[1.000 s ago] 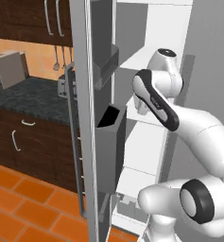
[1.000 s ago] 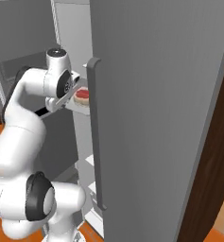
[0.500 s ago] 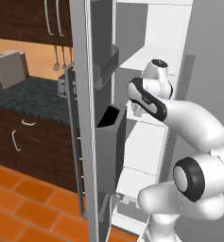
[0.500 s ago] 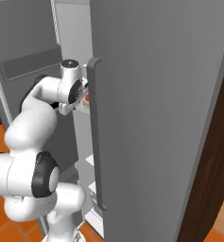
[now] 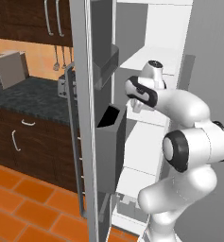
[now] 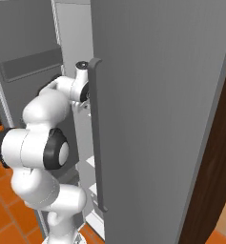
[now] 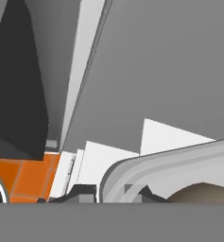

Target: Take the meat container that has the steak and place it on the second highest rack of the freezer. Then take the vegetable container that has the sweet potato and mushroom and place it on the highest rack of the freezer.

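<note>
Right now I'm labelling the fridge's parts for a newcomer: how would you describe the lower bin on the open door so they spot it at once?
Find the tall freezer with the white interior, then its open grey door swung out on the left. The lower bin hangs on the door's inner face. Unlike the shallower upper bin, it is tall and shows an open, dark mouth.

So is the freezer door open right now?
Open. In the left base view the freezer door is swung out edge-on, its door bins facing the white shelves, and the arm reaches inside.
</note>
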